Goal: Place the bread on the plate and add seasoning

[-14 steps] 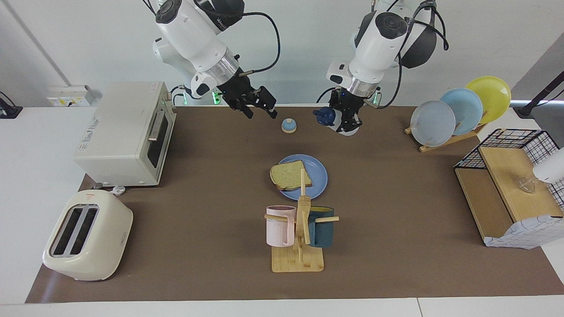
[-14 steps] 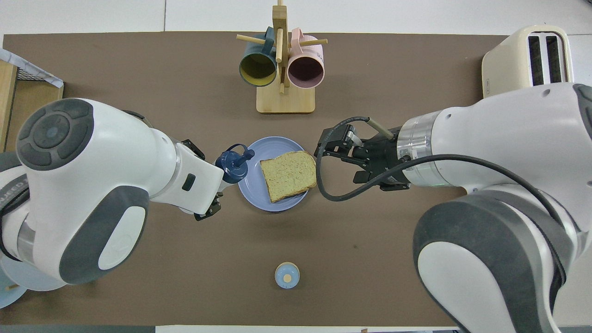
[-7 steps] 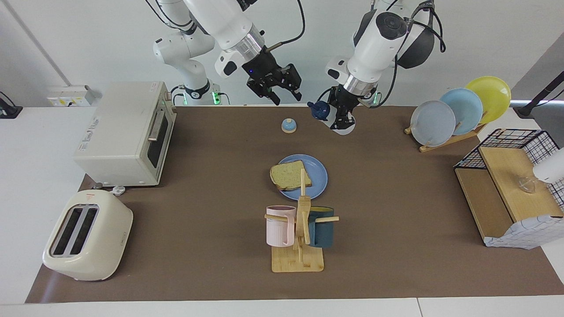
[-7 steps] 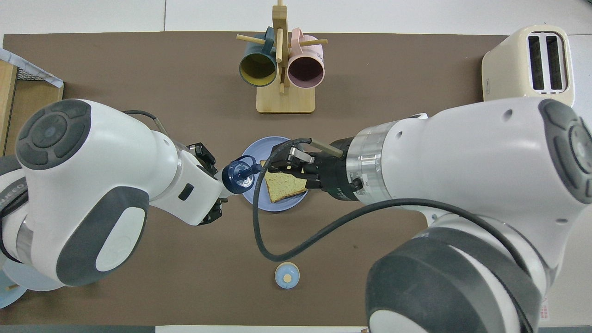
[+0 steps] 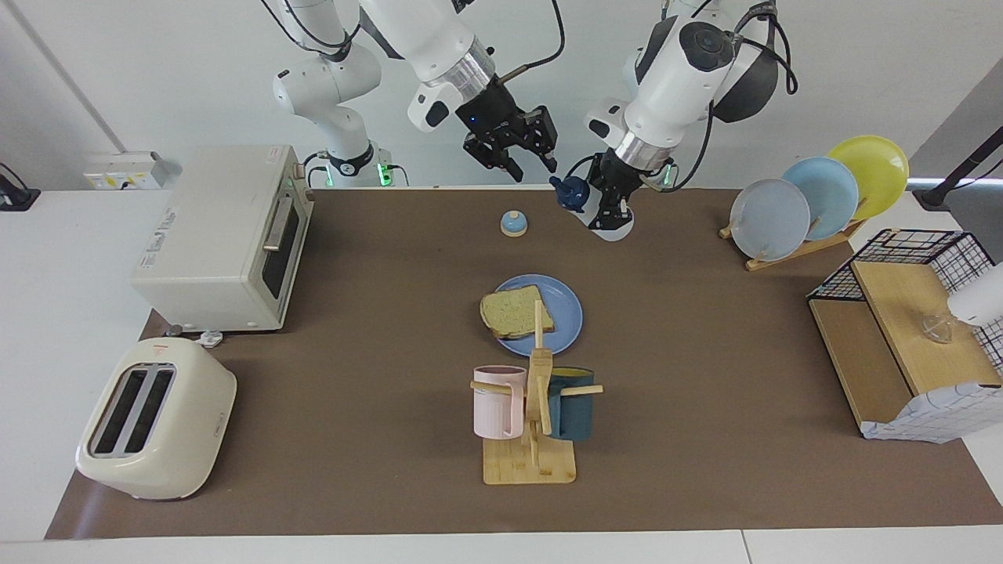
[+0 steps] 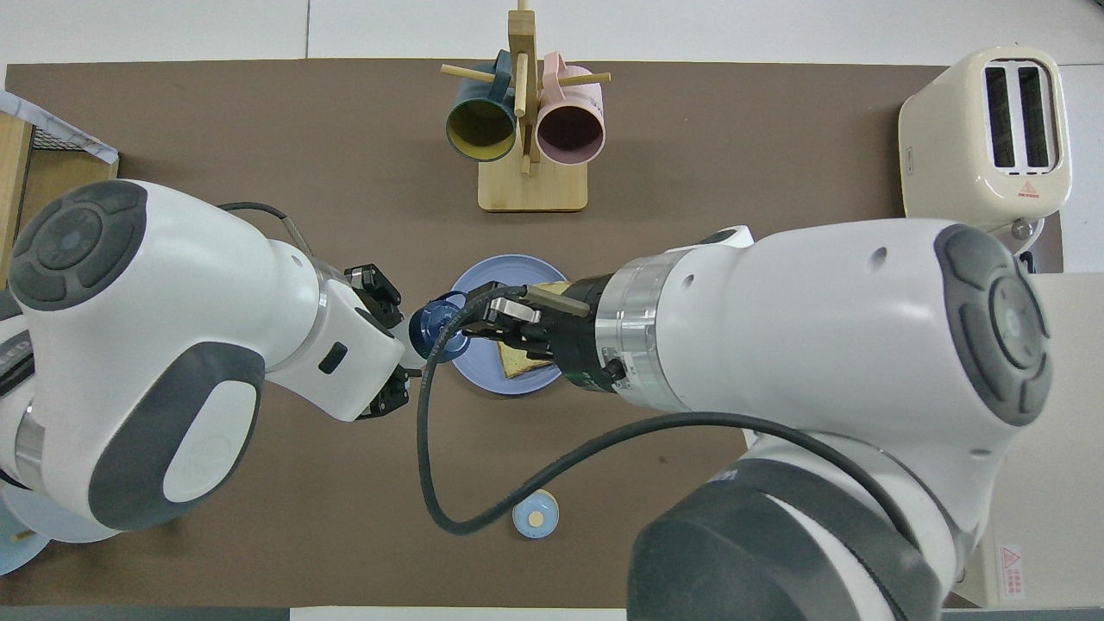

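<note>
One slice of bread (image 5: 516, 311) lies flat on the blue plate (image 5: 563, 301), mid-table, just nearer the robots than the mug rack (image 5: 533, 423). Left gripper (image 5: 610, 210) is raised over the mat near the robots' edge, wrist tilted, clamped shut on the seasoning bottle (image 5: 593, 212), cap pointing toward the right arm's end. Right gripper (image 5: 533, 166) hangs in the air right beside that cap, fingers parted, nothing in them. Rack carries a pink mug (image 5: 497, 401) and a teal mug (image 5: 573, 403); bell (image 5: 513, 224) sits near the robots. Versus a second ago: right gripper has swung up from over the mat beside the plate to the cap and narrowed; left barely moved.
</note>
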`<move>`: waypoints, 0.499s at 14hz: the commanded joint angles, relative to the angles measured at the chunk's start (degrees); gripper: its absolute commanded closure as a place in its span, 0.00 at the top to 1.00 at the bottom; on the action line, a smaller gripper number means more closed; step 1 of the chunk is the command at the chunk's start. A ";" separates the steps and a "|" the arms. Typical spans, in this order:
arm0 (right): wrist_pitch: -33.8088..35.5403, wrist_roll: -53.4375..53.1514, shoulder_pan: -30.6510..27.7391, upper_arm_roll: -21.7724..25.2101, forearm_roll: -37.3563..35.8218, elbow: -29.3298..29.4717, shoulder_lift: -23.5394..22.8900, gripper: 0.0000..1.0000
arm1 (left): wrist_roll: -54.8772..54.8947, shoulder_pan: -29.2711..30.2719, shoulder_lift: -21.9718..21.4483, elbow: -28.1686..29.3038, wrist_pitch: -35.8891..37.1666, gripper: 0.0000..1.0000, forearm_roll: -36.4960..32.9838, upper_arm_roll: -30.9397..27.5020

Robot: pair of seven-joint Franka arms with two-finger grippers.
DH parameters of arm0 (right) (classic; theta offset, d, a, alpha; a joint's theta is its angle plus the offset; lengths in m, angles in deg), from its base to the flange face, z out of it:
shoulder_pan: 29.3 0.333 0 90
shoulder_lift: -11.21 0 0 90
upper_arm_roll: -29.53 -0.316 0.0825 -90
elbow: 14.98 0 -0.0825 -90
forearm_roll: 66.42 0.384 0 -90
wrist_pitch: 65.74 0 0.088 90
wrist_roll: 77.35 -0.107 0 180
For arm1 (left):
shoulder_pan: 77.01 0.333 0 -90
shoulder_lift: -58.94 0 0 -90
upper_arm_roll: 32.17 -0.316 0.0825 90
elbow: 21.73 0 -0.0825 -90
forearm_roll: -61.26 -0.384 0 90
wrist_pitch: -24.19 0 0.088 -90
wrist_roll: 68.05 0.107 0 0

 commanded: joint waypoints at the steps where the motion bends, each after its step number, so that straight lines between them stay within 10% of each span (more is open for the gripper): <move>1: -2.05 -0.25 0.49 -0.12 -0.12 0.23 -0.28 0.62 | 1.23 -0.01 -1.68 1.70 0.23 0.00 0.92 -0.09; 7: -4.51 -0.08 1.64 -0.12 -1.27 -1.17 -0.19 0.51 | 1.32 -0.01 -1.77 1.79 0.32 0.00 1.01 -0.09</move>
